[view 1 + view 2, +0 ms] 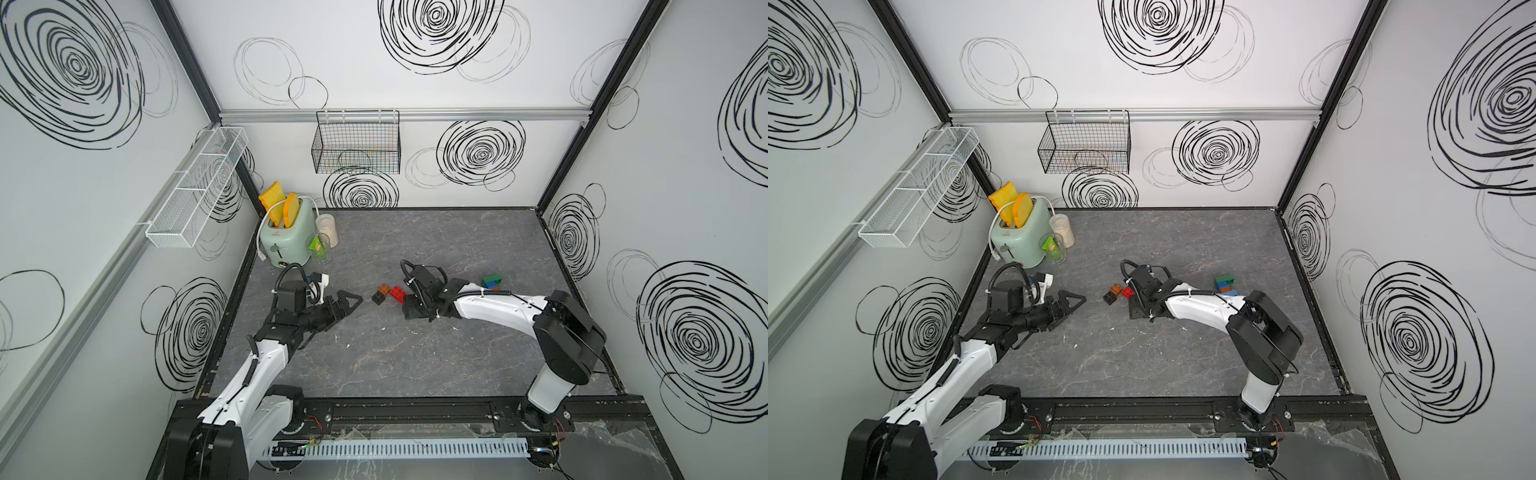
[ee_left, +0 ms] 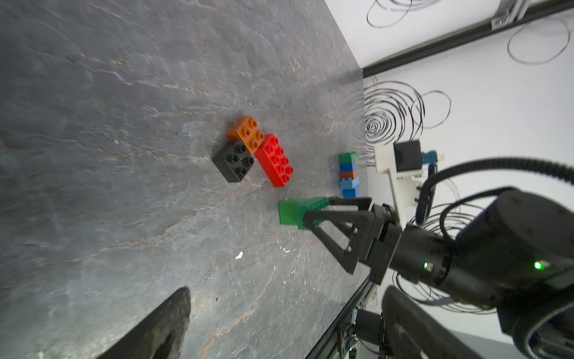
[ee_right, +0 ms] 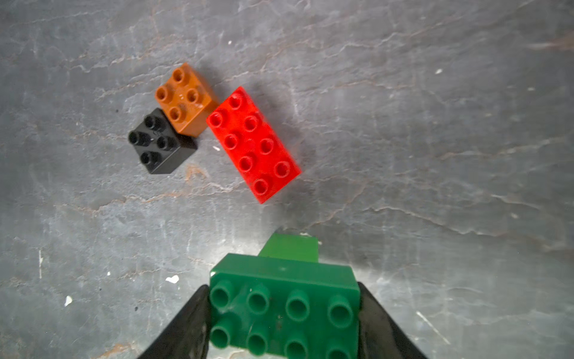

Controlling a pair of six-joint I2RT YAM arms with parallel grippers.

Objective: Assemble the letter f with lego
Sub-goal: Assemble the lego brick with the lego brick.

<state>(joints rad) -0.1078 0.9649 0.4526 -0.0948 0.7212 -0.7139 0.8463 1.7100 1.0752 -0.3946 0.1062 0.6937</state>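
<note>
Right wrist view: your right claw (image 3: 284,314) clamps a green brick (image 3: 282,270); red brick (image 3: 253,144), orange brick (image 3: 183,99), black brick (image 3: 161,141) cluster on the desk (image 3: 435,124). Left claw (image 1: 347,312) gapes, empty.

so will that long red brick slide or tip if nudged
Probably slides: the red brick lies flat, studs up, low and wide on the table. It looks like hard plastic, so likely stiff and light. An off-centre push may spin it into the orange brick beside it.
</note>
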